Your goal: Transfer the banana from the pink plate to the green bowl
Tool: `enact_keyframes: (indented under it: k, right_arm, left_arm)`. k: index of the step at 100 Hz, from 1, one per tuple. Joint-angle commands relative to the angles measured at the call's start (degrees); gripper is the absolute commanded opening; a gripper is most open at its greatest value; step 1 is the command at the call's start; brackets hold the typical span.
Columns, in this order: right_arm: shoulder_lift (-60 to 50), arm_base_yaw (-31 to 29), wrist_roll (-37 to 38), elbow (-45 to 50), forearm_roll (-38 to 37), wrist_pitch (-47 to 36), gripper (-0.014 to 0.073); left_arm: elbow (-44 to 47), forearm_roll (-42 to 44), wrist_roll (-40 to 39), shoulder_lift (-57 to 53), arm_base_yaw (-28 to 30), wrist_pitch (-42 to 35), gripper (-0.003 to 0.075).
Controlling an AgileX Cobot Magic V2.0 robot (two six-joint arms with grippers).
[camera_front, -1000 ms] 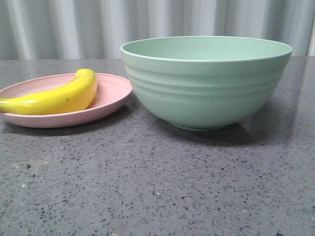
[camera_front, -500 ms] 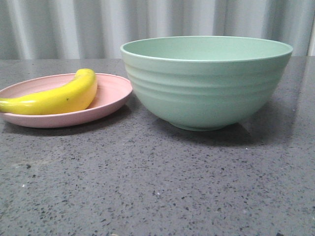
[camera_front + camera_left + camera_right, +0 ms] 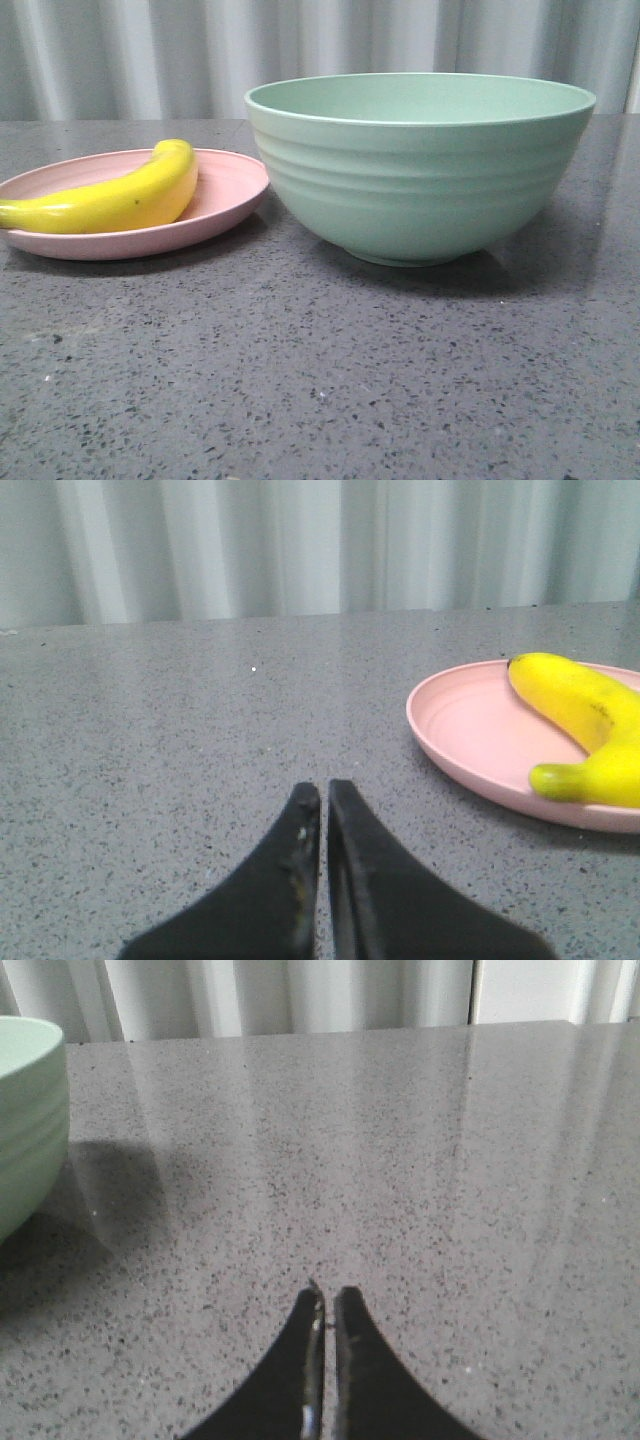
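Observation:
A yellow banana (image 3: 120, 196) lies on the pink plate (image 3: 225, 205) at the left of the front view. The green bowl (image 3: 420, 165) stands just right of the plate, nearly touching it. Neither gripper shows in the front view. In the left wrist view my left gripper (image 3: 324, 790) is shut and empty over the bare table, with the plate (image 3: 470, 730) and banana (image 3: 585, 725) off to one side. In the right wrist view my right gripper (image 3: 329, 1295) is shut and empty over the table, the bowl's wall (image 3: 25, 1110) at the picture's edge.
The grey speckled table (image 3: 320, 380) runs from the front edge to a pale corrugated wall (image 3: 150, 55) behind.

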Motion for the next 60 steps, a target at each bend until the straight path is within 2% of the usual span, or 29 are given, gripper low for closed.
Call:
enact_keyframes:
  k: [1,25,46,60]
  right_arm:
    - [-0.19,-0.27,-0.17,-3.53,0.28,-3.89,-0.0071]
    - [10.40,-0.27,-0.17,-12.50,0.28,6.06,-0.0071]
    - [21.13,-0.27,-0.17,-18.67,0.41,5.49,-0.0071]
    - [24.91,-0.27,-0.17,-19.08,0.41,5.01,-0.0071]
  left_arm:
    - [-4.45,-0.50,-0.43,1.82,0.06,-1.63,-0.0020]
    - [-11.53,-0.47,-0.43,10.46,0.06,-1.56,-0.0020]
    - [-14.02,-0.47,-0.43,17.35,0.06,-5.34,-0.0020]
    - [-14.02,-0.58,-0.43,19.85,0.06,-7.27,-0.0018]
